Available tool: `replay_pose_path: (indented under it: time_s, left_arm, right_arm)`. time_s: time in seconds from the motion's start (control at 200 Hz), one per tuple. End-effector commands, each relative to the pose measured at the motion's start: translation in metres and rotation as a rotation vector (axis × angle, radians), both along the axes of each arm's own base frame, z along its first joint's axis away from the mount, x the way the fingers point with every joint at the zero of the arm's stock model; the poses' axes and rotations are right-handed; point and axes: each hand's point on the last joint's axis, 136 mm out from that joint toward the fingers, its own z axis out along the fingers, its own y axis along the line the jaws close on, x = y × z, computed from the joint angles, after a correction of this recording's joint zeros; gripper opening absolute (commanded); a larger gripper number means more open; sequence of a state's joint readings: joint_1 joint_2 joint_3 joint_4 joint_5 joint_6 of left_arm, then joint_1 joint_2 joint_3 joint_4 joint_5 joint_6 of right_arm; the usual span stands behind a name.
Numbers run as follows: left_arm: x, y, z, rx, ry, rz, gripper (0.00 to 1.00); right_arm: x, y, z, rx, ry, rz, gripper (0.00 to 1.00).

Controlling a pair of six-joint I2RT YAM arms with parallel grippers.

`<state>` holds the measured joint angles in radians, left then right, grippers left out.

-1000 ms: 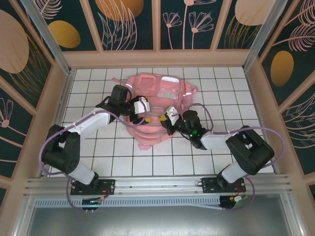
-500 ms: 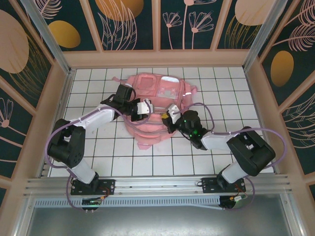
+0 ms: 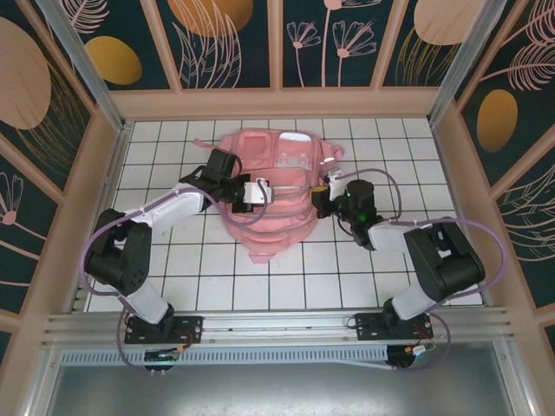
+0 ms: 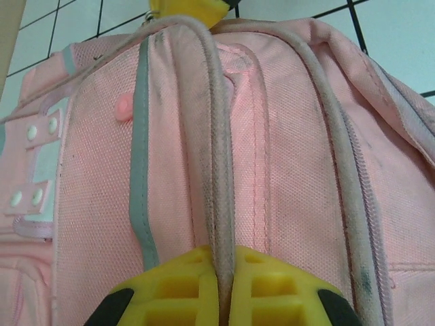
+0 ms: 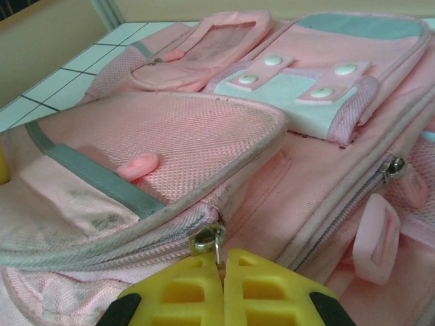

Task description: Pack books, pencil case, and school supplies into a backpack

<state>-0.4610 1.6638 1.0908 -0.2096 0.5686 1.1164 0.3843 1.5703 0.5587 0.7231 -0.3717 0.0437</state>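
Left end effector [image 4: 223, 272]: closed, pinching a piped seam [image 4: 219, 136] on the left side of the backpack [image 3: 276, 227].
Right end effector [image 5: 221, 268]: closed on a metal zipper pull [image 5: 212, 239] at the backpack's right side.
Backpack: pink, lying flat on the worktop [image 3: 217, 277], from the centre toward the far edge, front pockets facing up.

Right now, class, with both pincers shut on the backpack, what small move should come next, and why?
Probably the right pincer draws the zipper pull along its track: it pinches that pull, while the left pincer pins the backpack's piped seam.
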Motion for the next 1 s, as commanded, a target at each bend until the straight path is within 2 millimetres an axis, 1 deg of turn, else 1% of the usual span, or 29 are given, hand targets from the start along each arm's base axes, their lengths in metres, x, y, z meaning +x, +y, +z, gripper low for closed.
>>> replay_pose_path:
  time_s: [0.0, 0.115, 0.205, 0.29, 0.395, 0.49, 0.606, 0.666, 0.716, 0.731, 0.756, 0.771, 0.781, 0.796, 0.811, 0.816, 0.826, 0.831, 0.856, 0.866, 0.876, 0.916, 0.931, 0.936, 0.941, 0.946, 0.951, 0.966, 0.996]
  left_arm:
    - [-0.028, 0.021, -0.011, 0.054, 0.068, -0.07, 0.0]
    - [-0.036, 0.024, -0.011, 0.064, 0.054, -0.099, 0.0]
    - [-0.043, 0.025, -0.01, 0.055, 0.054, -0.124, 0.0]
    - [-0.051, 0.019, 0.002, 0.002, 0.057, -0.162, 0.0]
    - [-0.06, 0.012, 0.016, -0.064, 0.048, -0.22, 0.0]
    - [-0.066, 0.01, 0.023, -0.088, 0.041, -0.246, 0.0]
    - [-0.07, 0.009, 0.021, -0.104, 0.052, -0.248, 0.0]
    - [-0.067, 0.008, 0.023, -0.125, 0.068, -0.213, 0.0]
    - [-0.059, 0.006, 0.03, -0.157, 0.079, -0.161, 0.0]
    - [-0.058, 0.005, 0.032, -0.167, 0.082, -0.149, 0.04]
    - [-0.054, 0.004, 0.038, -0.186, 0.085, -0.125, 0.17]
    - [-0.051, 0.003, 0.041, -0.196, 0.086, -0.111, 0.23]
    - [-0.049, 0.002, 0.044, -0.207, 0.089, -0.099, 0.26]
    - [-0.047, 0.001, 0.049, -0.22, 0.092, -0.083, 0.28]
    - [-0.045, 0.001, 0.053, -0.233, 0.092, -0.072, 0.29]
    - [-0.045, 0.001, 0.055, -0.238, 0.093, -0.069, 0.3]
    - [-0.044, 0.0, 0.058, -0.247, 0.093, -0.063, 0.3]
    - [-0.043, 0.0, 0.059, -0.251, 0.093, -0.061, 0.3]
    - [-0.041, -0.001, 0.068, -0.276, 0.093, -0.047, 0.33]
    - [-0.04, -0.001, 0.072, -0.287, 0.09, -0.041, 0.34]
    - [-0.04, -0.002, 0.075, -0.298, 0.092, -0.035, 0.36]
    - [-0.036, -0.003, 0.092, -0.348, 0.078, -0.008, 0.45]
    - [-0.034, -0.003, 0.1, -0.37, 0.075, 0.007, 0.52]
    - [-0.033, -0.003, 0.101, -0.377, 0.076, 0.013, 0.61]
    - [-0.032, -0.003, 0.105, -0.386, 0.071, 0.017, 0.77]
    - [-0.032, -0.003, 0.108, -0.394, 0.068, 0.02, 0.88]
    - [-0.032, -0.003, 0.11, -0.4, 0.066, 0.024, 0.94]
    - [-0.03, -0.002, 0.116, -0.421, 0.06, 0.04, 0.98]
    - [-0.025, 0.001, 0.132, -0.469, 0.046, 0.075, 0.99]
  right_arm:
    - [0.049, -0.047, -0.006, -0.015, 0.046, -0.186, 0.0]
    - [0.05, -0.023, -0.008, -0.044, 0.032, -0.006, 0.0]
    - [0.048, -0.013, -0.005, -0.034, 0.011, 0.091, 0.0]
    - [0.055, -0.009, -0.007, -0.028, 0.027, 0.12, 0.07]
    - [0.065, -0.002, -0.018, -0.033, 0.086, 0.166, 0.12]
    - [0.071, -0.001, -0.024, -0.041, 0.112, 0.16, 0.14]
    - [0.07, -0.004, -0.024, -0.034, 0.129, 0.147, 0.3]
    - [0.068, -0.007, -0.018, -0.022, 0.12, 0.136, 0.34]
    - [0.064, -0.012, -0.01, -0.003, 0.096, 0.119, 0.39]
    - [0.062, -0.014, -0.006, 0.006, 0.083, 0.113, 0.4]
    - [0.06, -0.018, 0.001, 0.021, 0.065, 0.097, 0.44]
    - [0.058, -0.021, 0.004, 0.03, 0.056, 0.085, 0.48]
    - [0.059, -0.022, 0.009, 0.038, 0.041, 0.079, 0.53]
    - [0.057, -0.026, 0.013, 0.048, 0.029, 0.064, 0.56]
    - [0.055, -0.03, 0.017, 0.058, 0.015, 0.049, 0.7]
    - [0.055, -0.031, 0.018, 0.061, 0.014, 0.044, 0.72]
    - [0.054, -0.033, 0.023, 0.069, 0.0, 0.036, 0.74]
    - [0.055, -0.034, 0.03, 0.075, -0.018, 0.03, 0.74]
    - [0.052, -0.041, 0.037, 0.09, -0.045, 0.004, 0.78]
    - [0.051, -0.044, 0.043, 0.096, -0.062, -0.006, 0.91]
    - [0.051, -0.046, 0.049, 0.1, -0.081, -0.017, 0.97]
    - [0.047, -0.058, 0.064, 0.109, -0.138, -0.073, 0.99]
    - [0.046, -0.063, 0.07, 0.108, -0.161, -0.097, 0.99]
    - [0.046, -0.064, 0.072, 0.107, -0.17, -0.105, 0.99]
    - [0.045, -0.066, 0.074, 0.106, -0.179, -0.113, 0.99]
    - [0.044, -0.067, 0.076, 0.105, -0.186, -0.12, 0.99]
    - [0.044, -0.069, 0.078, 0.104, -0.194, -0.128, 0.99]
    - [0.043, -0.073, 0.085, 0.1, -0.224, -0.152, 0.99]
    - [0.04, -0.082, 0.097, 0.088, -0.275, -0.201, 0.99]
